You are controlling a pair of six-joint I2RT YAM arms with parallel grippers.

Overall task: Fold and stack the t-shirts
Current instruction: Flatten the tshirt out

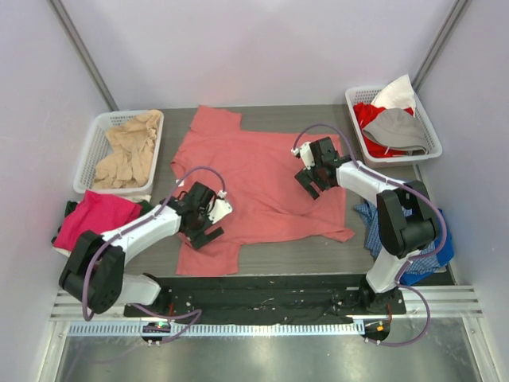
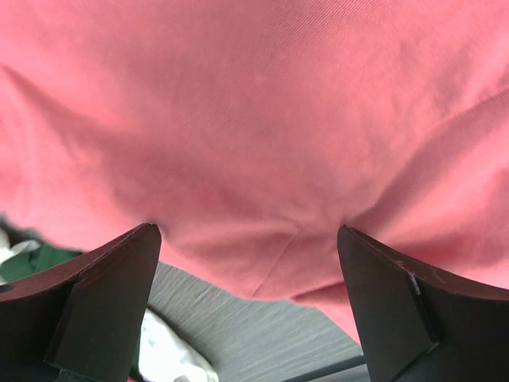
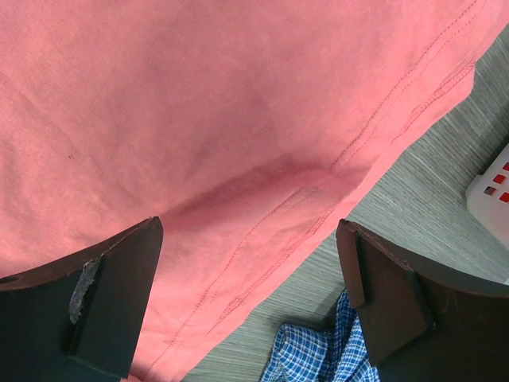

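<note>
Salmon-red t-shirt (image 1: 262, 183) spread on table (image 1: 318, 256), left gripper (image 1: 212, 224) and right gripper (image 1: 315, 181) above it, both spread wide, gripping nothing

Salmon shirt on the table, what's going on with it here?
The salmon-red t-shirt lies spread flat on the table, not yet folded. Both arms are poised over it, left gripper near its left edge, right gripper near its right edge, both open and holding nothing.

Grey wood-grain counter (image 1: 278, 259). A salmon-red t-shirt (image 1: 254, 183) lies spread flat at centre; left basket (image 1: 90, 155) and right basket (image 1: 427, 121) sit at far corners.
</note>
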